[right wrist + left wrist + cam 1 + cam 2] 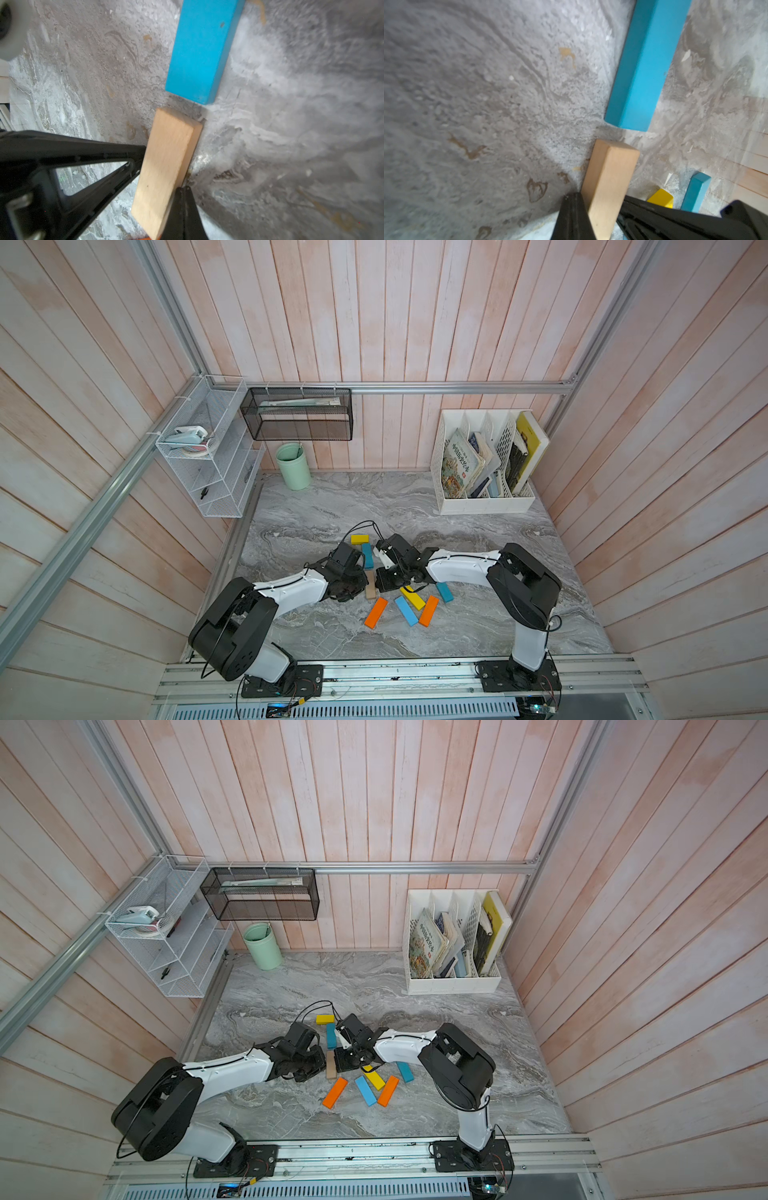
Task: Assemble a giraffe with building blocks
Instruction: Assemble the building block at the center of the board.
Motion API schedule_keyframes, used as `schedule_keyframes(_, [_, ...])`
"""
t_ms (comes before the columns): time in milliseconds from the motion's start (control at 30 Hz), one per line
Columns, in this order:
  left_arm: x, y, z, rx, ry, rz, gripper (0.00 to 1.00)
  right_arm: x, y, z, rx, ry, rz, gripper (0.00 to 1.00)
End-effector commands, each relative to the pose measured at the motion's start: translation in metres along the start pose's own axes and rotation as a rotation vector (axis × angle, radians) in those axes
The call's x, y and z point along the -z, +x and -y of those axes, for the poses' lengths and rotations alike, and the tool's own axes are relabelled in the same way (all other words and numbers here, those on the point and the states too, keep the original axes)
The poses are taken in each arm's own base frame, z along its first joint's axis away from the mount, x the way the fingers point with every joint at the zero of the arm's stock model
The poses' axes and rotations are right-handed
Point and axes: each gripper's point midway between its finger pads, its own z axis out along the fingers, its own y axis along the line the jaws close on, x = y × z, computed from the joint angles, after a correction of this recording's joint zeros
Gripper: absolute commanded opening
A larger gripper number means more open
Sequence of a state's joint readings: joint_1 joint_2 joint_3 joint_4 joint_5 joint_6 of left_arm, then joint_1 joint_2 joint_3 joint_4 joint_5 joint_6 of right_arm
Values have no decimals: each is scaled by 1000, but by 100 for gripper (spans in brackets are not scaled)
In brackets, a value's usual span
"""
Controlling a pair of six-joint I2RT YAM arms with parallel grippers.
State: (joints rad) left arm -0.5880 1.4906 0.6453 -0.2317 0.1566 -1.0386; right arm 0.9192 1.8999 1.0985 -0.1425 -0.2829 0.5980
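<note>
While the tan block (pixel 370 591) sits just at 6 o'clock of the teal block (pixel 367 556), the left gripper (pixel 571 197) touches it at 9 o'clock and the right gripper (pixel 183 190) at 3, both pressed together and empty (a squeeze, I judge, to line it up).

No legible text; characters on book cover (pixel 460 462) too small to read.

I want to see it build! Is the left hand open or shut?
Shut: in its wrist view the left hand has its fingers together, against one side of the tan block.
</note>
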Motion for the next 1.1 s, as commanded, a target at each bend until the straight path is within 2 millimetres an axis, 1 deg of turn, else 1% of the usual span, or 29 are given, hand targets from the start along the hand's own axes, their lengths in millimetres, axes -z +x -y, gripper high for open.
schedule_keyframes(0, [-3, 4, -13, -7, -52, -24, 0, -6, 6, -2, 7, -17, -16, 0])
schedule_keyframes(400, [-4, 3, -11, -7, -46, -25, 0, -6, 2, 0, 10, -9, -12, 0])
schedule_keyframes(700, [-5, 1, -7, -11, -40, -24, 0, -5, 0, 7, 0, 0, -8, 0])
schedule_keyframes(1067, [-7, 1, -7, -9, -44, -28, 0, -8, -2, 10, -1, -2, -12, 0])
